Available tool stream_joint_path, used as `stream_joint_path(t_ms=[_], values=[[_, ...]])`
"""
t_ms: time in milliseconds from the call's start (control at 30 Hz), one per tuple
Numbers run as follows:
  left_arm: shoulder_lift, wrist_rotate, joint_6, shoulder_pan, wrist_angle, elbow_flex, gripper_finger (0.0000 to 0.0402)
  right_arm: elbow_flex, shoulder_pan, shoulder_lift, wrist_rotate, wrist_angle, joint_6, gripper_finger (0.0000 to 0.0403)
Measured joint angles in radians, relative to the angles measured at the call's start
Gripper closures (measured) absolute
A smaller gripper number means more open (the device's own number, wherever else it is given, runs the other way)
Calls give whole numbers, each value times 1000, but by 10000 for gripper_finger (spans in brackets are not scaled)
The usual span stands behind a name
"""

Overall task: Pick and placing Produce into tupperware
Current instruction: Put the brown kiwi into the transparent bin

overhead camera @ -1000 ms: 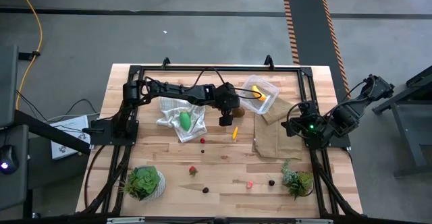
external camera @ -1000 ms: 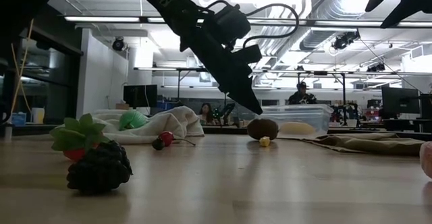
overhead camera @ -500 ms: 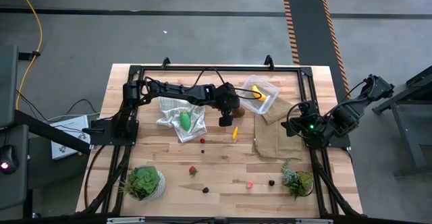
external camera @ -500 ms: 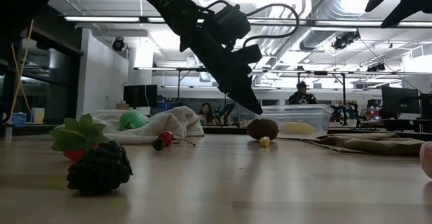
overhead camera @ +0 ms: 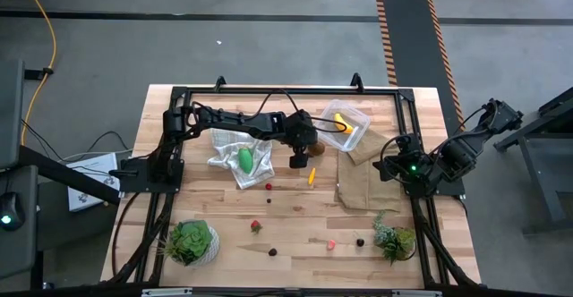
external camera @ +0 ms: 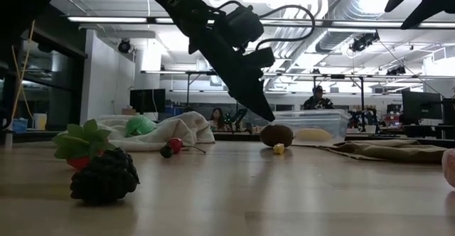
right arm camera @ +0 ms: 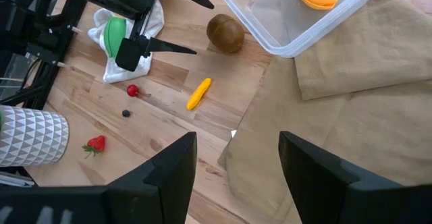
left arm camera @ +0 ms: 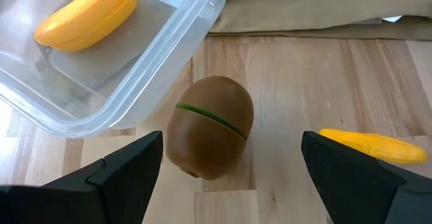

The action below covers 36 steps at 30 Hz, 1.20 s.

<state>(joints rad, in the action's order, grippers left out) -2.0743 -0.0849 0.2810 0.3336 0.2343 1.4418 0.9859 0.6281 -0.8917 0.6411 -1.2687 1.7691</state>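
Hovering: left hand [left arm camera: 229, 163], released, straddling kiwi [left arm camera: 209, 126] beside tub [left arm camera: 121, 82]; probably light, smooth, roll-prone; grip across middle.

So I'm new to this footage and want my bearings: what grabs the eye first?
The left gripper, jaws open, poised over the brown kiwi lying right beside the clear tupperware. A yellow banana already sits inside it. The right gripper waits open over the brown cloth.

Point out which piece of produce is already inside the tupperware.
The yellow banana: it alone lies inside the clear tupperware. The brown kiwi sits just outside its wall on the table.
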Motion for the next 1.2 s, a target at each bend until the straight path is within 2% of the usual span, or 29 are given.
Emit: stream_joint_path(t_ms=[967, 1200], values=[[0, 14, -27, 0, -3, 0, 60, 0, 0, 0, 1, 1, -51, 203], [0, 19, -26, 0, -2, 0, 60, 0, 0, 0, 48, 2, -73, 203]])
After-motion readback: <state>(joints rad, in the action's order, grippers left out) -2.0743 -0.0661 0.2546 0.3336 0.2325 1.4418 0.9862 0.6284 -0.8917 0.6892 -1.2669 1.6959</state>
